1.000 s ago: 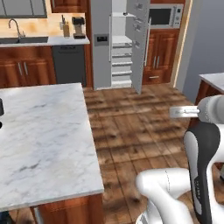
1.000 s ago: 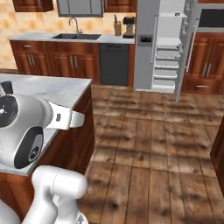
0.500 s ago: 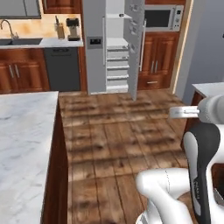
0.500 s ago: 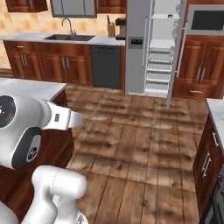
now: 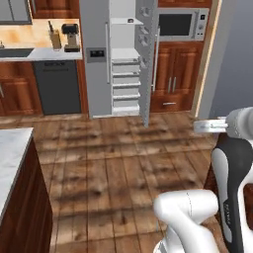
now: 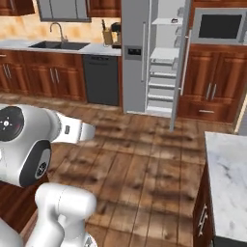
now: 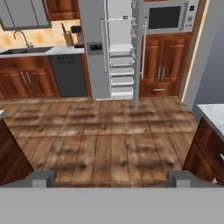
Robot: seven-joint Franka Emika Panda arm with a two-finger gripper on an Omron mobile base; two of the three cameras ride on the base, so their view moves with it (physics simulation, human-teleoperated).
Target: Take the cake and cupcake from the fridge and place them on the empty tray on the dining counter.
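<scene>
Fridge (image 5: 116,59) nearer, more centred than before; base drove closer; pincer (image 7: 112,177) wide, empty.

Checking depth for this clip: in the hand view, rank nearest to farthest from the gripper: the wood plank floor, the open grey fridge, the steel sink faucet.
1. Wood plank floor, right ahead of the open gripper.
2. Open grey fridge, centre, across the room.
3. Steel sink faucet, far left, at the back wall.

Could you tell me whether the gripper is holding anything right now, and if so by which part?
Nothing is held. The gripper is open, its fingertips wide apart with only wood floor between them; the fridge stands open across the room.
</scene>
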